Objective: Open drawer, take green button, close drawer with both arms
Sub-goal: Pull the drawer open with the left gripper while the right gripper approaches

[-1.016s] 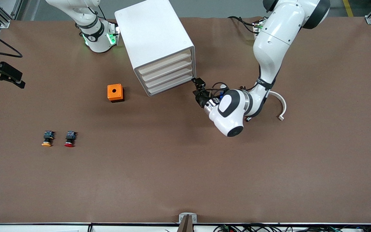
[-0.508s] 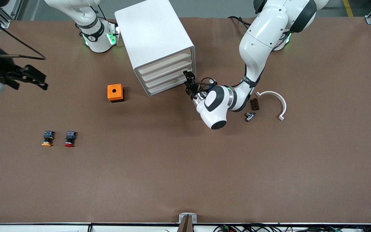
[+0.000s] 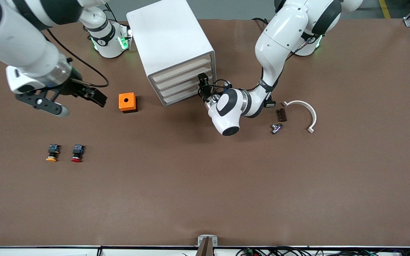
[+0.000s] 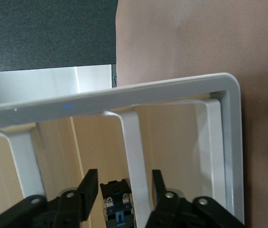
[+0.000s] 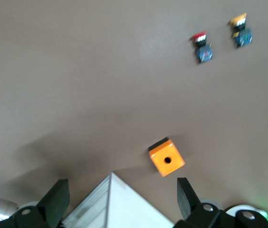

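Observation:
A white drawer cabinet stands near the robots' bases with all its drawers shut. My left gripper is open, right in front of the lower drawer fronts. In the left wrist view its fingers stand apart on either side of a small black body with a bluish end. They do not touch that body. No green cap shows. My right gripper is open and empty, up in the air beside the orange box. In the right wrist view it is over the cabinet's corner.
A yellow-capped button and a red-capped button lie nearer the front camera, toward the right arm's end. A white curved piece, a small brown block and a small metal part lie toward the left arm's end.
My left gripper has moved from beside the cabinet's corner to in front of the drawer fronts. My right arm has swung in from the table's end toward the orange box.

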